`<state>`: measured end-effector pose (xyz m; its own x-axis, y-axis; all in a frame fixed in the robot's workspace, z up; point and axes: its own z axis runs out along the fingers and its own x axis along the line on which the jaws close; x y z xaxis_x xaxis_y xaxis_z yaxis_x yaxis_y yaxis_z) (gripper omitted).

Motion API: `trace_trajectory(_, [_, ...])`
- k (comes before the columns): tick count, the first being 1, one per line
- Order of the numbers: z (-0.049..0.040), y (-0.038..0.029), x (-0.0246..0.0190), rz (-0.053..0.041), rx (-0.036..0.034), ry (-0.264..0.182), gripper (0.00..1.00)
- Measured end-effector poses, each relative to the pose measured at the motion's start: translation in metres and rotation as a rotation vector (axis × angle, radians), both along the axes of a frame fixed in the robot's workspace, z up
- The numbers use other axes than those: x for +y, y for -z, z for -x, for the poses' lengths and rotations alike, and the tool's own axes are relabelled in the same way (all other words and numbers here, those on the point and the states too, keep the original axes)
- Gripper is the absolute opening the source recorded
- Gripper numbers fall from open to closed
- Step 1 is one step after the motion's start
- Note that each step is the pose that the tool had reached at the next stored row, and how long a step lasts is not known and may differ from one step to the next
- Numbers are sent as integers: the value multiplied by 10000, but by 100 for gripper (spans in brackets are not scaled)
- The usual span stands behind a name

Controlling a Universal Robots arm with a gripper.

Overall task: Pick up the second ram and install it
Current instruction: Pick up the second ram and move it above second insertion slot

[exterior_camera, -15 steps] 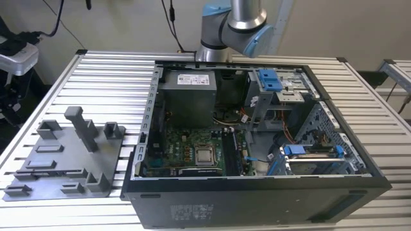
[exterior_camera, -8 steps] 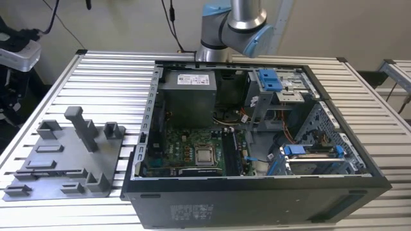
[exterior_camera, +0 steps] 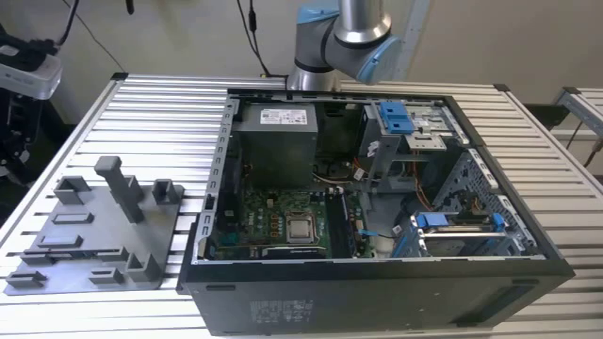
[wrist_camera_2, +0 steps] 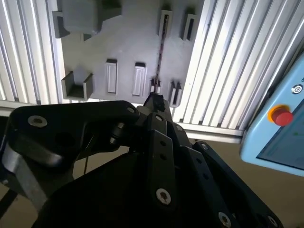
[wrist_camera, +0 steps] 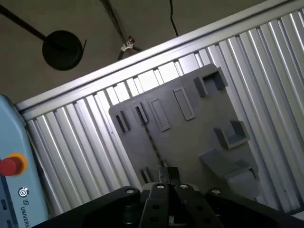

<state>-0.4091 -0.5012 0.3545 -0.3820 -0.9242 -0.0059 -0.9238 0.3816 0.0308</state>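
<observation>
The second ram is a thin dark stick standing on edge in two slots of the grey fixture tray. In the first wrist view the ram runs as a thin line across the tray. In both wrist views my gripper hangs well above the tray, with its black fingertips close together over the near end of the stick and nothing between them. The ram sits apart from the gripper, down in its slots.
In the exterior view an open computer case lies on the slatted aluminium table, with the tray on the exterior view's left of it. A teach pendant with a red button lies off the table's edge.
</observation>
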Motion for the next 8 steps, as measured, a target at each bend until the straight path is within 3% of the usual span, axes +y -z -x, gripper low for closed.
trace_trajectory(4, [0, 2, 0, 0, 0, -309, 11])
trace_trajectory(8, [0, 2, 0, 1, 0, -328, 11])
